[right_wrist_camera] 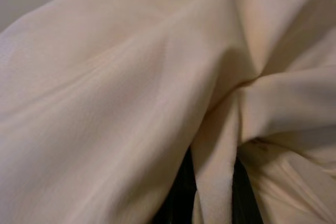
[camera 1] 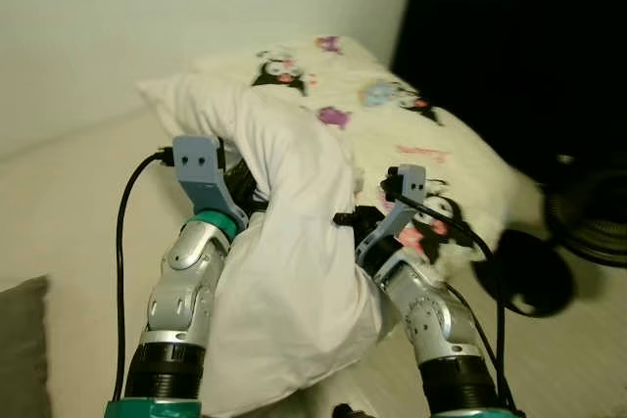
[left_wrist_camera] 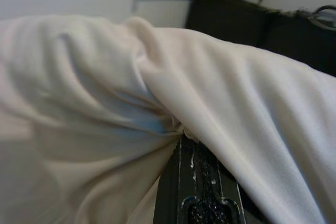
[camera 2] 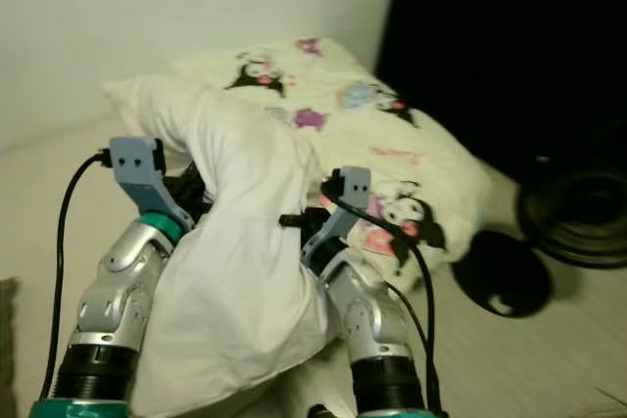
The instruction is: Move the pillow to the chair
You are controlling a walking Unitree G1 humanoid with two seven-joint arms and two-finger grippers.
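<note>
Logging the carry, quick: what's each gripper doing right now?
Left gripper: shut on the pillow.
Right gripper: shut on the pillow.

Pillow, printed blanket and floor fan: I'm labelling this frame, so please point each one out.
pillow (camera 1: 294,271), left eye view, its broad white middle between the arms.
printed blanket (camera 1: 392,115), left eye view, its cartoon-patterned top.
floor fan (camera 2: 578,203), right eye view, its dark round grille.
</note>
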